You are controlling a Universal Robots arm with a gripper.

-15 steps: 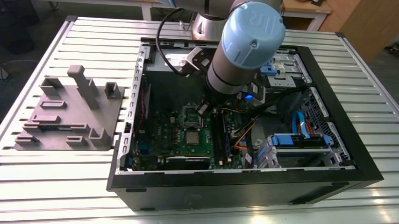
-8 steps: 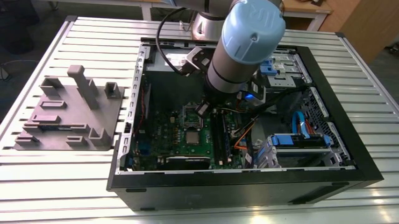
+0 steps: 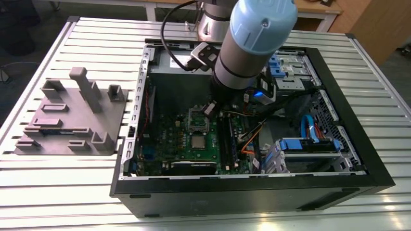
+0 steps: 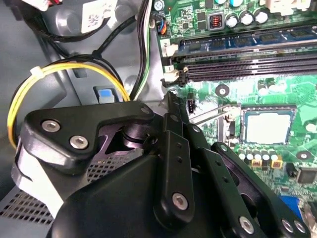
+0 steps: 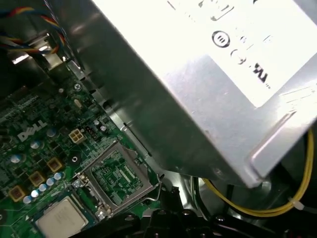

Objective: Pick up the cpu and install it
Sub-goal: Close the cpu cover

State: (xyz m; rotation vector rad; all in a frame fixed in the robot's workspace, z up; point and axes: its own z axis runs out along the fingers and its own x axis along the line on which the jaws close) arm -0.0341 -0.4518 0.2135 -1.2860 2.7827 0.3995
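The cpu (image 4: 267, 127) is a small silver square lying flat in its socket on the green motherboard (image 3: 168, 139). It also appears in the exterior view as the cpu (image 3: 198, 141) and in the first wrist view as the cpu (image 5: 62, 218). Beside it the hollow metal socket frame (image 5: 119, 173) stands swung up, and a thin metal lever (image 4: 213, 113) juts out near it. My gripper (image 4: 171, 99) reaches down inside the case, its fingers drawn together with nothing between them. The tip is close to the lever and apart from the cpu. In the exterior view the gripper (image 3: 211, 109) hangs just above the frame.
The grey power-supply box (image 5: 208, 74) looms close beside the arm. Memory sticks (image 4: 247, 47) run along the board past the socket. Yellow cables (image 4: 49, 74) loop by the case wall. Blue drive bays (image 3: 308, 144) fill the case on the exterior view's right; a grey fixture (image 3: 70, 115) sits outside on its left.
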